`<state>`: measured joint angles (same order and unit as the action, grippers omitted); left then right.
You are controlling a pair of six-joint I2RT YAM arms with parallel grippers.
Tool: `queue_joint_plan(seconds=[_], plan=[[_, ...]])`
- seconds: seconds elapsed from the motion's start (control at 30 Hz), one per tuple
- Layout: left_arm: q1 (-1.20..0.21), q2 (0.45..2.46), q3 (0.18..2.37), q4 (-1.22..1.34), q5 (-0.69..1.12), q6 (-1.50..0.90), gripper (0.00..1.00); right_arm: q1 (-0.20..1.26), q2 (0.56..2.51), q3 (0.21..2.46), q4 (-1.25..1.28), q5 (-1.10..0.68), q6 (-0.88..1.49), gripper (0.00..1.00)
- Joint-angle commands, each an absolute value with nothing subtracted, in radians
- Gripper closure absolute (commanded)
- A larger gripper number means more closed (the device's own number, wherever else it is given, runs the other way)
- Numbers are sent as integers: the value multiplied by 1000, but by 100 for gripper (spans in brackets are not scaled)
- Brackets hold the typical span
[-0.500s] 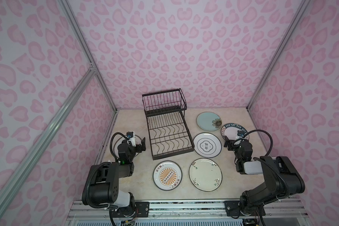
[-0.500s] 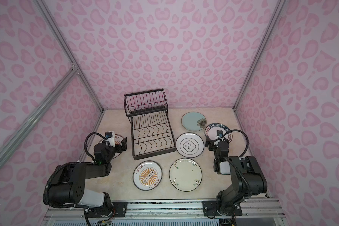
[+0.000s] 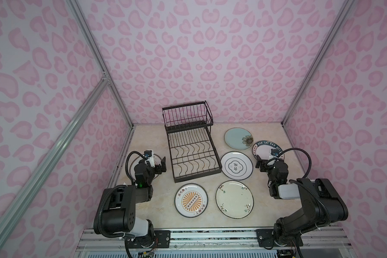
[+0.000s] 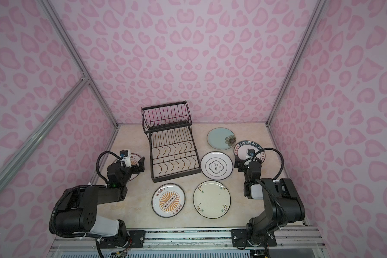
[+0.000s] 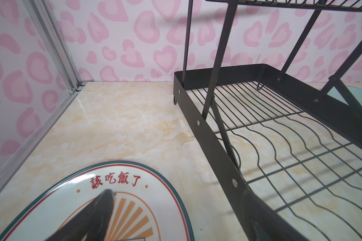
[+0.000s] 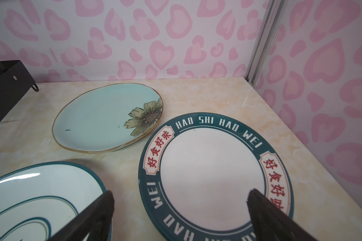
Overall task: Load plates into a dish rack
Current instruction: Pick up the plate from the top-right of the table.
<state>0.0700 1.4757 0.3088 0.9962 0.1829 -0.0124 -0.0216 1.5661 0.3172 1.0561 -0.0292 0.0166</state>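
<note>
Nothing is loaded yet. The dish rack (image 3: 198,176) stands bare and all six plates lie flat on the bench (image 3: 148,138).

The left pincer (image 3: 159,164) is spread and holds nothing. It hovers over a sunburst plate (image 5: 123,187) just left of the rack. The right pincer (image 6: 180,197) is also spread and empty, over the navy lettered plate (image 6: 207,167) well to the rack's right.

Also right of the rack are the blue-green flower plate (image 3: 238,138), nearer the rack's raised tier, and the quatrefoil plate (image 3: 236,165) just beside the lower tray. On the arms' side of the rack lie the second sunburst plate (image 3: 191,200) and the cream sprig plate (image 3: 234,199).

The step in hand looks like the first pick. A flat plate offers only its rim, so one finger should probably go under the lip at the edge and the other on top. Then stand the plate upright and lower it between two wavy dividers. On the left, the rack's side wall is close, so come in from the plate's far edge.

The bench is glossy, marble-look and likely slippery. Pink heart-patterned walls (image 3: 210,55) and aluminium posts (image 3: 94,55) close in the space
</note>
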Motion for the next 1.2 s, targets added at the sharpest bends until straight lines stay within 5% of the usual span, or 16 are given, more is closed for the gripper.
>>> queue_joint_plan(seconds=[0.0, 0.53, 0.9, 1.17], plan=[[70, 1477, 310, 1026, 179, -20, 3, -20, 1569, 322, 1057, -22, 21, 0], [48, 1420, 380, 859, 33, -51, 2, 3, 1503, 297, 1052, 101, 36, 0], [38, 1189, 599, 419, -32, -121, 2, 38, 1225, 457, 585, 237, 116, 3], [19, 1088, 770, 215, 41, -266, 2, 38, 1037, 608, 227, 49, 248, 2]])
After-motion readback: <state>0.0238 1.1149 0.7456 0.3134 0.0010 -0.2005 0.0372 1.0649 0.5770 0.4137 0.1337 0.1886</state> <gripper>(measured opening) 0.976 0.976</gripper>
